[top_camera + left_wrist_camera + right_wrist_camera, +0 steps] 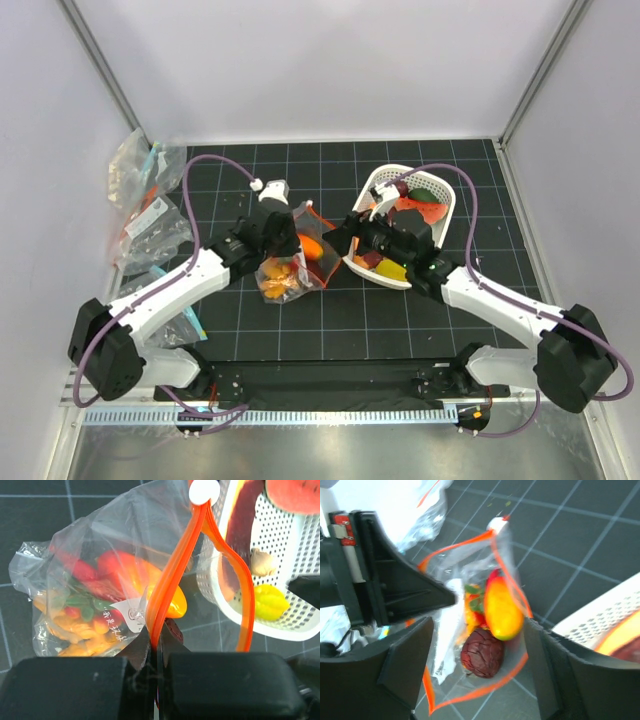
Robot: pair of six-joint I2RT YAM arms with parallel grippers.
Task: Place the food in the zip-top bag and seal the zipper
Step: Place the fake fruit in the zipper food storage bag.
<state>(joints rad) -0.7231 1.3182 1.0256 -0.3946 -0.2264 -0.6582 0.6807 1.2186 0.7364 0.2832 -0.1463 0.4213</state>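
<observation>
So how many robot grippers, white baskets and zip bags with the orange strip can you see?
Grippers: 2, the left gripper and the right gripper
White basket: 1
Zip-top bags: 2
Total: 5

We take this for a robotics lab test cell, not a home or a kitchen. Plain white walls [330, 60] in bare metal posts [105, 70] box in a table [330, 310] covered by a black mat ruled in a grid. Two robot arms [170, 290] are bolted at its near edge, trailing purple cables [190, 200] down to a slotted white cable duct [300, 415] over sheet metal [330, 455]. The only goods we see are bright plastic toy food [280, 282].
</observation>
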